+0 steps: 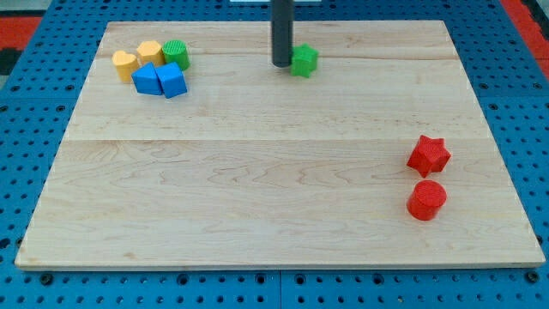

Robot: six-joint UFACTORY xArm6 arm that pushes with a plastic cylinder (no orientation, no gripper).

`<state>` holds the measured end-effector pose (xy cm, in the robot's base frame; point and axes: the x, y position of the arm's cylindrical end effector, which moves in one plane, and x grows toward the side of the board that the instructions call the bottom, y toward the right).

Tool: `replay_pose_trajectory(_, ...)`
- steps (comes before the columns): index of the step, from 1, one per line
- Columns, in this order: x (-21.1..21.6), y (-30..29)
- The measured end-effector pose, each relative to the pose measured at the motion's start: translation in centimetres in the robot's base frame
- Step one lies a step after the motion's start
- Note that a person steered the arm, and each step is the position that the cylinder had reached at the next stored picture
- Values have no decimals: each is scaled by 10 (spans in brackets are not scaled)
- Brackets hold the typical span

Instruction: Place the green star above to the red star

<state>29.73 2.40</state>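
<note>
Green star mid-transit along the counter's top edge; goal not yet reached.

The tip (282,64) sits touching the view's-left side of the green star (303,60), near the top centre of the counter (257,197). The end effector is a bare rod with no jaws, so it neither spreads nor pinches; it only pushes. The red star (428,154) lies well apart at the view's right, with a red cylinder (426,199) just below it. Judged remaining: most of the rightward travel, then settling the green star just above the red star. Yellow, blue and green blocks cluster top left, uninvolved.

Yellow (125,64), green (176,54), blue blocks (159,80) top-left; red cylinder (426,200)
</note>
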Motion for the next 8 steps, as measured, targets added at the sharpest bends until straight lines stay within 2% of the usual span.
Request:
replay_pose_trajectory(2,-67,17)
replay_pose_trajectory(3,-32,49)
replay_pose_trajectory(4,16,46)
replay_pose_trajectory(6,47,9)
replay_pose_trajectory(7,71,37)
replay_pose_trajectory(8,72,82)
